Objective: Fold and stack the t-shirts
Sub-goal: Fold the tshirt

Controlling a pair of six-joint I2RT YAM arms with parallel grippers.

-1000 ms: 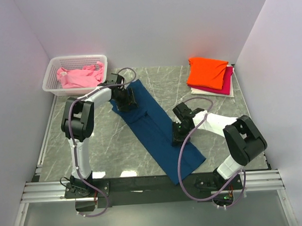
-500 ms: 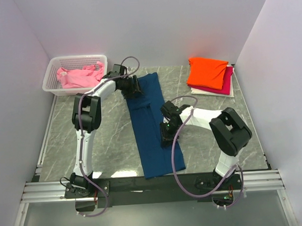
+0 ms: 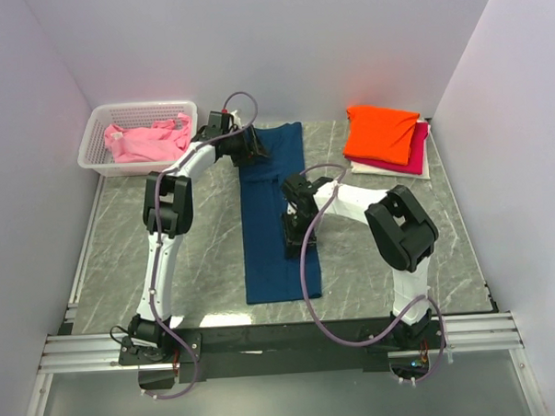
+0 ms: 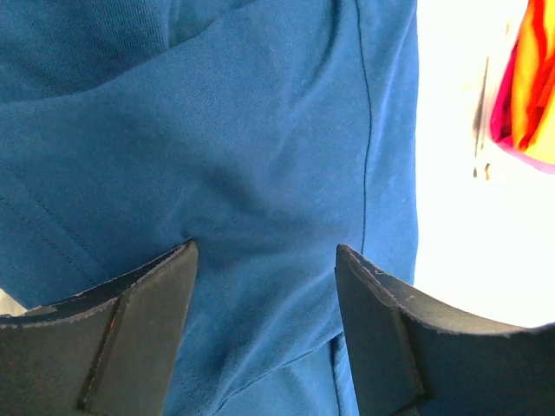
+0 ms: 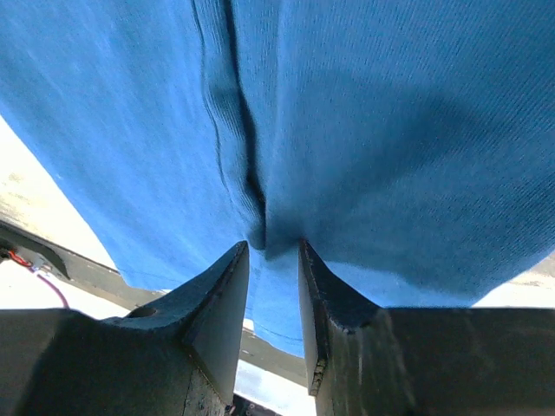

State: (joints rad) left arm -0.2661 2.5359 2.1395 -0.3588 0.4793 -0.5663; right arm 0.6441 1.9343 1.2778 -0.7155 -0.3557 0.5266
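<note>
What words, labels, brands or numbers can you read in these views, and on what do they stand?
No text can be read in any view.
navy t-shirt: only plain cloth shows, with no print or tag visible.
orange t-shirt, magenta t-shirt, pink t-shirt: no lettering shows.
basket: plain white lattice, no label seen.

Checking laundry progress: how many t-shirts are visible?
5: navy tee folded lengthwise mid-table, pink tee in the basket, orange tee on magenta tee on white tee at the far right. The basket may hide more.
</note>
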